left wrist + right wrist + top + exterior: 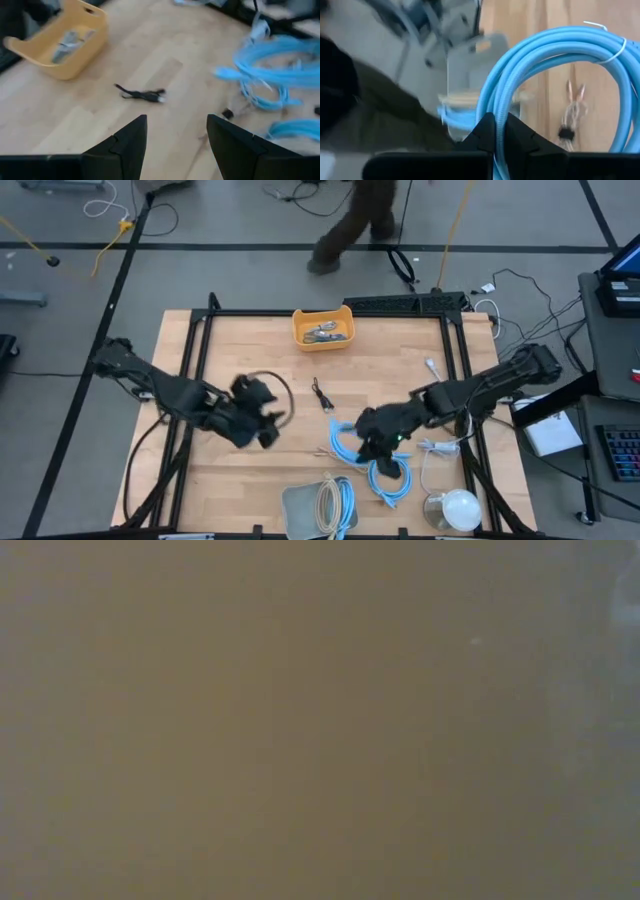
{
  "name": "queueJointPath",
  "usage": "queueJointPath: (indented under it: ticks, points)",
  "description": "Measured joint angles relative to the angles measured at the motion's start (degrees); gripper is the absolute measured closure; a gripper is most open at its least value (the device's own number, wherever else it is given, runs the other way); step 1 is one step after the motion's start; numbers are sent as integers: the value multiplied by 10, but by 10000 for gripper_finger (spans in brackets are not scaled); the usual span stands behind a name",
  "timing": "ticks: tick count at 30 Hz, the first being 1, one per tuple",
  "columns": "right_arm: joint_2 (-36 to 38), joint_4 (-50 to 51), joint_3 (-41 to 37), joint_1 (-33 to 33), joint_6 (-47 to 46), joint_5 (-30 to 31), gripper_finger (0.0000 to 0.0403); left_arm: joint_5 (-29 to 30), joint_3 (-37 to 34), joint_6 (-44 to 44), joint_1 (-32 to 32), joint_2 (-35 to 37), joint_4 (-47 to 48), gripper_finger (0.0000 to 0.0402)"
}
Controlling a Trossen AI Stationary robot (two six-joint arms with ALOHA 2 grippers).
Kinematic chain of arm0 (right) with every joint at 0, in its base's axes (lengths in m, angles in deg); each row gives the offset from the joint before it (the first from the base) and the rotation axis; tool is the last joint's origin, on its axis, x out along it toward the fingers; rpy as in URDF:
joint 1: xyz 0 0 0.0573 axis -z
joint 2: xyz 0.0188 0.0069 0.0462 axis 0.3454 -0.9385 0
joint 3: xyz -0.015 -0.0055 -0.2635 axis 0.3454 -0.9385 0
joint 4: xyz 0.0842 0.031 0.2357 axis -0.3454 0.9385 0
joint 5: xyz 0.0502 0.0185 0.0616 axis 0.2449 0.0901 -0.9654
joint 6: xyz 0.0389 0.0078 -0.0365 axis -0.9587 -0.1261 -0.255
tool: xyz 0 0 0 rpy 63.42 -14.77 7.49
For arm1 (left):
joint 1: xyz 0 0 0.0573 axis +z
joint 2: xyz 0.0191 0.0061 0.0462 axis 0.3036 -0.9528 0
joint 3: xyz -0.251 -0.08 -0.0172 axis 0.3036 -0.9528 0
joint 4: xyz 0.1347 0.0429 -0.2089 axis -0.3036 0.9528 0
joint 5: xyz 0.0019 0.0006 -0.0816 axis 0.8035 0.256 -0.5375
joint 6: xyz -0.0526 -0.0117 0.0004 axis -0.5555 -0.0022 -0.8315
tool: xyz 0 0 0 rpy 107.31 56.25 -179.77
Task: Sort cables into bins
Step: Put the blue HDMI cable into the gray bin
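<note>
My right gripper (pixel 365 442) is shut on a coiled light-blue cable (pixel 555 65) near the table's middle right. More light-blue coils (pixel 390 480) lie beside it on the table. My left gripper (pixel 176 135) is open and empty above the table's left middle (pixel 265 418). A short black cable (pixel 141 93) lies ahead of it on the wood. The orange-yellow bin (pixel 323 327) holds small grey cables at the far edge. The grey bin (pixel 320 505) at the near edge holds a beige coil and a light-blue coil. The low view shows only a blank brown surface. My right gripper pinches the bundled strands of the light-blue coil (pixel 496 107) between its two fingers. The fingers lie across the strands. The rest of the loop (pixel 600 55) stands out beyond the fingertips over the wood; whether it touches the table I cannot tell.
A round white dome (pixel 455 508) and a loose white cord (pixel 440 445) lie at the near right. A small thin cable (pixel 570 115) lies on the wood near the held coil. A person (pixel 355 225) walks on the floor beyond the far edge.
</note>
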Motion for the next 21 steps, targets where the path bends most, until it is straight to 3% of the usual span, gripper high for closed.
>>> queueJointPath:
  ticks: [10, 21]
  points:
    - [-186, 282, 264, -14, 66, 13, 394, 26, 0, -36, 9, 63, 41, 190]
    - [-306, 417, 449, -41, 102, 13, 394, 22, 0, -60, 13, 39, 65, 190]
